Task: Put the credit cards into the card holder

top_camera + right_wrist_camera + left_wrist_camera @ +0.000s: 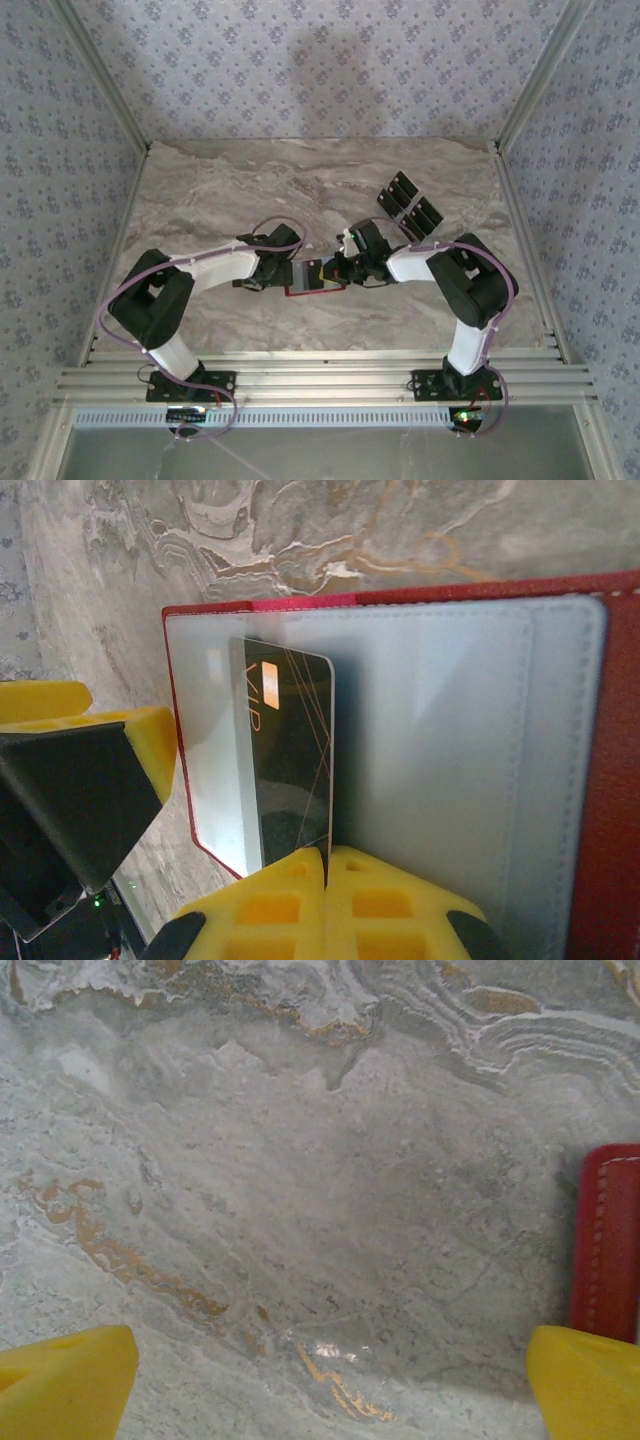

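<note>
The card holder [450, 730] lies open on the marble, red outside with grey pockets facing up. My right gripper [327, 865] is shut on a black credit card [290, 750] marked VIP, which lies nearly flat with its left edge in the left pocket. In the top view, my right gripper [352, 262] and left gripper [262, 276] are apart, with the card holder [318, 289] between them. My left gripper [325, 1390] is open wide over bare marble, and the card holder's red edge [605, 1240] sits by its right fingertip [590, 1380]. Other black credit cards [410, 205] lie at the back right.
The marble table [220, 200] is walled by patterned panels on three sides. An aluminium rail [320, 375] runs along the near edge by the arm bases. One yellow finger of the left gripper [130, 745] stands close to the card holder's left edge.
</note>
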You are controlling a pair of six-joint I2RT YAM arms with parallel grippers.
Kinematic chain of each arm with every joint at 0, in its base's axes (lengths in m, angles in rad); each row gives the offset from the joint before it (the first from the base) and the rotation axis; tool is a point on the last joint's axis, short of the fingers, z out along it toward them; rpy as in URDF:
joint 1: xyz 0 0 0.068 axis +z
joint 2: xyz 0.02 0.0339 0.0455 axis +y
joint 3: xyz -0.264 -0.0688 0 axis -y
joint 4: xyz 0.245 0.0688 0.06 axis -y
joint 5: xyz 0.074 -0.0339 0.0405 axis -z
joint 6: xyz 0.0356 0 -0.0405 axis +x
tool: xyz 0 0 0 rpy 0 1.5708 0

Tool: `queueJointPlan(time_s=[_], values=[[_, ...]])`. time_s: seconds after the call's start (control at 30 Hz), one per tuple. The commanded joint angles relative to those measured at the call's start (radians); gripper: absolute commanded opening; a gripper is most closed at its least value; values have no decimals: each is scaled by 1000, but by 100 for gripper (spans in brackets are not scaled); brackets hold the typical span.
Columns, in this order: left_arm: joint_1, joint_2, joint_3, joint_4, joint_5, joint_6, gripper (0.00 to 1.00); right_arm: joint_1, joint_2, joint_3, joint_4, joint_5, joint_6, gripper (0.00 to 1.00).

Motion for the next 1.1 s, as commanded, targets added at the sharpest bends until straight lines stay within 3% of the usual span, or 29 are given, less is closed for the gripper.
queueJointPlan(time_s=[0.0,0.13,0.3,0.43,0.63,0.77,0.9,1.07], values=[[1,15,6,9,17,10,100,16,35,34,-85,30,-31,0],[1,21,3,16,21,10,100,25,35,56,-122,37,-46,6],[1,17,-6,23,24,10,100,25,-11,93,-223,56,-82,30],[1,7,-10,24,24,10,100,27,-68,131,-318,90,-116,41],[5,-40,-5,8,14,16,100,32,-114,196,-456,177,-176,42],[19,-68,-2,-7,4,22,100,49,-87,262,-566,258,-222,38],[37,-71,-5,-19,1,30,100,68,-38,313,-619,314,-242,23],[47,-59,-20,-5,7,31,100,86,7,346,-636,344,-251,14]])
